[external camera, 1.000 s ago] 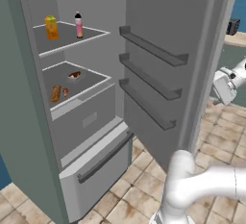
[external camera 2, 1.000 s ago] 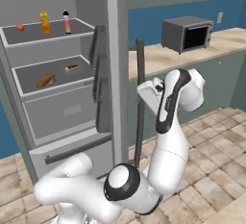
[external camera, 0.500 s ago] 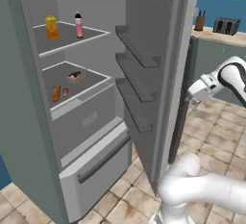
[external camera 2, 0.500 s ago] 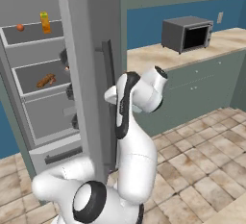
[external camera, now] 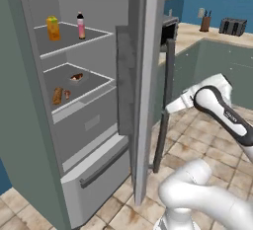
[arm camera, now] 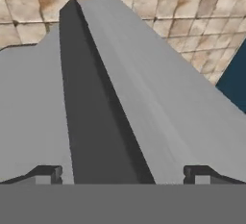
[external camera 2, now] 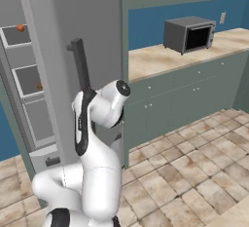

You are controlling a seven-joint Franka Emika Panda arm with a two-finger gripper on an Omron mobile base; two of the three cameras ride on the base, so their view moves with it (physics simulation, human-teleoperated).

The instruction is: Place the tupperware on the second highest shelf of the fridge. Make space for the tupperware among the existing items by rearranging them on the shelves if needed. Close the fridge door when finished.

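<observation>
The tall grey-silver fridge [external camera: 29, 100] stands with its flat silver-grey fridge door [external camera: 146, 76] now swung much nearer shut than a second ago, when its inner racks faced the left base camera; it is seen almost edge-on there. The door's long dark vertical bar handle [arm camera: 91, 117] runs between the two small dark fingertips [arm camera: 45, 174] in the hand view, the gripper [arm camera: 122, 175] spread wide apart and clamped on nothing. The right base view shows the door's outer face [external camera 2: 73, 36] and the white arm pressed against the handle [external camera 2: 80, 65], hiding most of the interior. The left base view shows the thin grey shelves [external camera: 74, 44], a yellow-orange carton [external camera: 53, 28], a pink bottle with dark cap [external camera: 80, 25] and brown sausage-like foods [external camera: 58, 95]. A small orange round fruit [external camera 2: 20, 27] appears in the right view. The tupperware cannot be made out.
</observation>
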